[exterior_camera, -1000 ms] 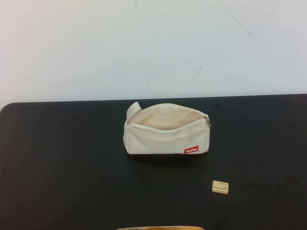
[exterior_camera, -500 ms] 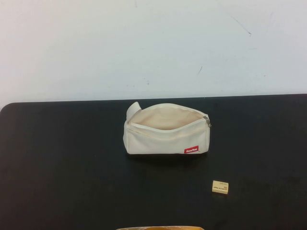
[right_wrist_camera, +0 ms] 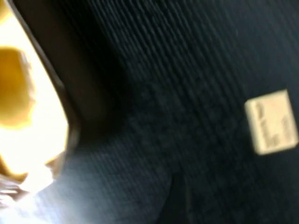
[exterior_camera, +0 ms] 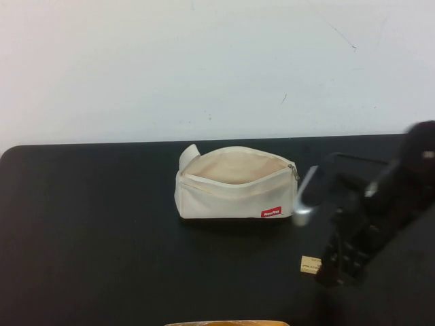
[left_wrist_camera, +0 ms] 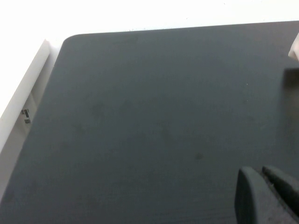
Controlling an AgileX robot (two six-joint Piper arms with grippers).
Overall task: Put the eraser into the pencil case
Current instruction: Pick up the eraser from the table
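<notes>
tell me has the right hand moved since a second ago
Yes. The right hand has swung into the high view from the right side; it now hangs over the eraser, in front and right of the pencil case. The left hand is over bare table.

Looks like a bare robot test bench in a lab to me, not anybody's home or office. You've got a plain black worktop (exterior_camera: 88, 238) with rounded corners pushed up against a blank white wall (exterior_camera: 217, 68) that has a few scuffs and marks on it. No decor or furniture around, just a cream pencil case (exterior_camera: 234, 185), a tiny eraser (exterior_camera: 309, 263) and a yellow-orange object at the near edge, laid out like props. The right gripper (exterior_camera: 340, 268) hangs blurred over the worktop's right side, and the left gripper (left_wrist_camera: 266, 196) sits over bare worktop.
</notes>
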